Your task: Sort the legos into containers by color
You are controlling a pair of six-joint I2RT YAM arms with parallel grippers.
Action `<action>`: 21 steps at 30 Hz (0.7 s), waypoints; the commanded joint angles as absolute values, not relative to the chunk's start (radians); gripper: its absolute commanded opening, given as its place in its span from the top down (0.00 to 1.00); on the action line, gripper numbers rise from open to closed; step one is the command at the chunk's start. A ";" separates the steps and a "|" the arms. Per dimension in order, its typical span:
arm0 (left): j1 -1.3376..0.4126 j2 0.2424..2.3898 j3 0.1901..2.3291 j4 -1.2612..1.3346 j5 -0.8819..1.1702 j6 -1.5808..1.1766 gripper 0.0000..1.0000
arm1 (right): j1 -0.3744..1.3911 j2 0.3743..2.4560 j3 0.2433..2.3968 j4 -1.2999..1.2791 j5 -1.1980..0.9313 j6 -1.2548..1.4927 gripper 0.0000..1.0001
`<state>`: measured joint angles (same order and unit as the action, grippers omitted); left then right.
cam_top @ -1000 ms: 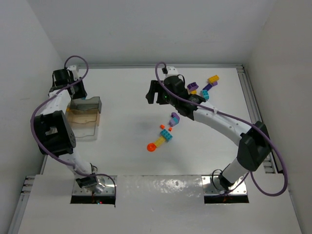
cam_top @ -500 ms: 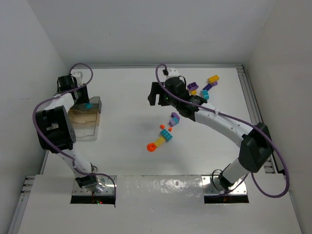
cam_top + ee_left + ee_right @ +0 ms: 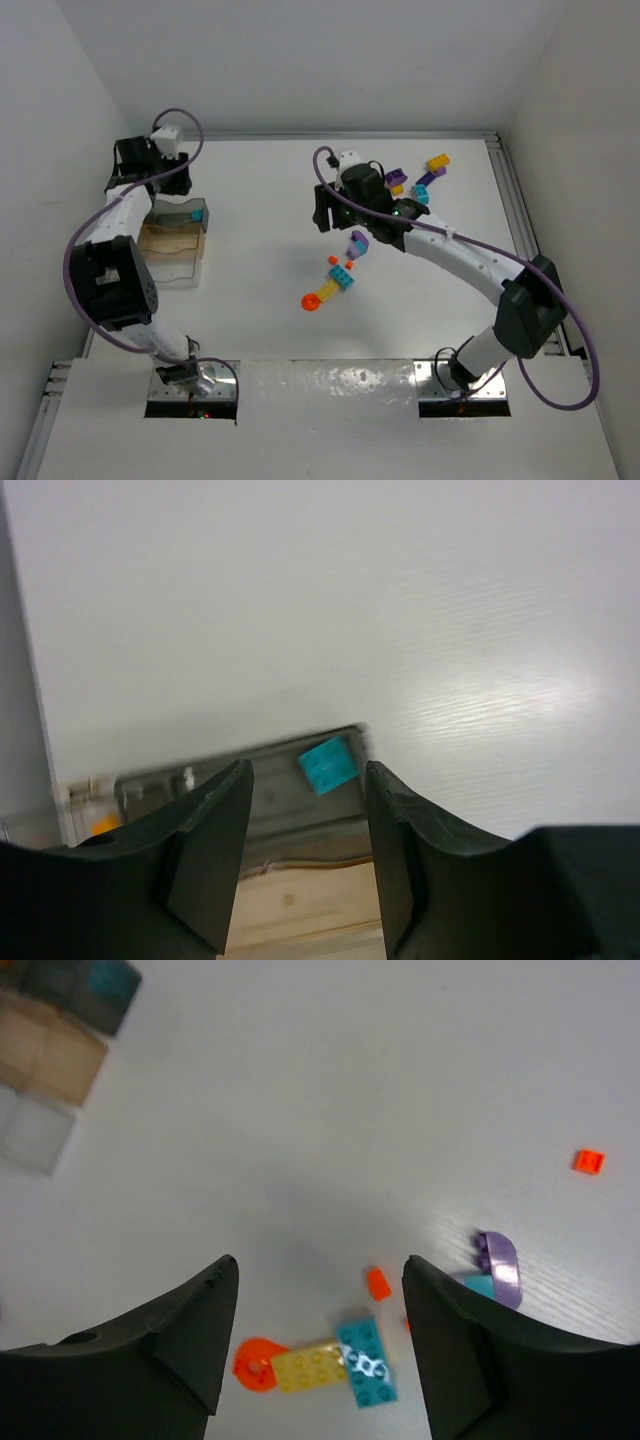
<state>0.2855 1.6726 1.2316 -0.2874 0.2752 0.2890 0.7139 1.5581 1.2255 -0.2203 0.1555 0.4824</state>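
Nearest, in the middle of the table [image 3: 260, 300], an orange round piece [image 3: 310, 300], a yellow brick [image 3: 329, 290] and a teal brick [image 3: 343, 279] lie close together, with a purple brick [image 3: 357, 242] a little behind them, and the right gripper [image 3: 322, 208] hangs just beyond it, its fingers apart and nothing between them. At the left side stand the containers [image 3: 172, 262] — a clear divided tray with one teal piece [image 3: 327, 765] in its far, dark compartment — and the left gripper [image 3: 308, 770] hovers over that end, also spread and empty. Farthest, toward the right back corner, a loose group of legos [image 3: 420, 182] in purple, yellow and teal lies on the table.
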 commanded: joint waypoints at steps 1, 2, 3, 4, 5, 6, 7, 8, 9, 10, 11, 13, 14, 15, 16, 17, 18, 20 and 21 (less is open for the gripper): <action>0.122 1.568 1.354 -0.450 0.435 0.539 0.54 | 0.695 1.516 1.172 -0.339 0.005 0.292 0.33; 0.094 1.560 1.353 -0.500 0.466 0.587 0.54 | 0.696 1.516 1.164 -0.365 -0.032 0.247 0.29; 0.069 1.537 1.347 -0.549 0.500 0.629 0.54 | 0.696 1.514 1.157 -0.394 -0.060 0.215 0.26; 0.027 1.525 1.321 -0.631 0.561 0.708 0.51 | 0.695 1.499 1.138 -0.432 -0.043 0.192 0.24; 0.008 1.508 1.304 -0.667 0.575 0.751 0.50 | 0.692 1.485 1.123 -0.436 -0.020 0.190 0.23; -0.036 1.478 1.283 -0.701 0.575 0.790 0.48 | 0.686 1.468 1.103 -0.433 -0.003 0.186 0.22; -0.116 1.461 1.228 -0.737 0.546 0.845 0.46 | 0.675 1.450 1.063 -0.419 0.015 0.184 0.20; -0.159 1.431 1.198 -0.747 0.528 0.866 0.45 | 0.669 1.415 1.045 -0.411 0.029 0.189 0.18; -0.257 1.421 1.142 -0.747 0.490 0.879 0.44 | 0.651 1.399 1.010 -0.400 0.069 0.211 0.17; -0.306 1.411 1.115 -0.742 0.479 0.879 0.44 | 0.635 1.385 0.996 -0.397 0.087 0.228 0.16; -0.351 1.407 1.097 -0.736 0.473 0.870 0.44 | 0.620 1.373 0.983 -0.397 0.101 0.248 0.17; -0.455 1.410 1.065 -0.709 0.476 0.828 0.44 | 0.556 1.348 0.947 -0.408 0.136 0.319 0.17; -0.507 1.419 1.059 -0.698 0.479 0.813 0.44 | 0.537 1.341 0.934 -0.413 0.143 0.337 0.18; -0.529 1.425 1.049 -0.671 0.479 0.781 0.44 | 0.505 1.321 0.907 -0.417 0.158 0.363 0.21; -0.554 1.431 1.046 -0.657 0.477 0.770 0.44 | 0.499 1.307 0.890 -0.413 0.167 0.367 0.21; -0.599 1.446 1.045 -0.640 0.477 0.773 0.46 | 0.494 1.284 0.856 -0.400 0.175 0.368 0.23; -0.620 1.456 1.037 -0.632 0.477 0.779 0.46 | 0.494 1.270 0.842 -0.396 0.182 0.364 0.23; -0.661 1.491 1.022 -0.618 0.477 0.814 0.46 | 0.495 1.252 0.821 -0.388 0.193 0.368 0.24; -0.669 1.505 1.011 -0.618 0.489 0.834 0.48 | 0.495 1.238 0.807 -0.387 0.193 0.377 0.24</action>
<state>-0.6373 1.4723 1.0321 -0.6636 0.4736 0.7883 0.4877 1.2785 0.8280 -0.4168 0.1589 0.3420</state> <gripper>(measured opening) 0.530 0.762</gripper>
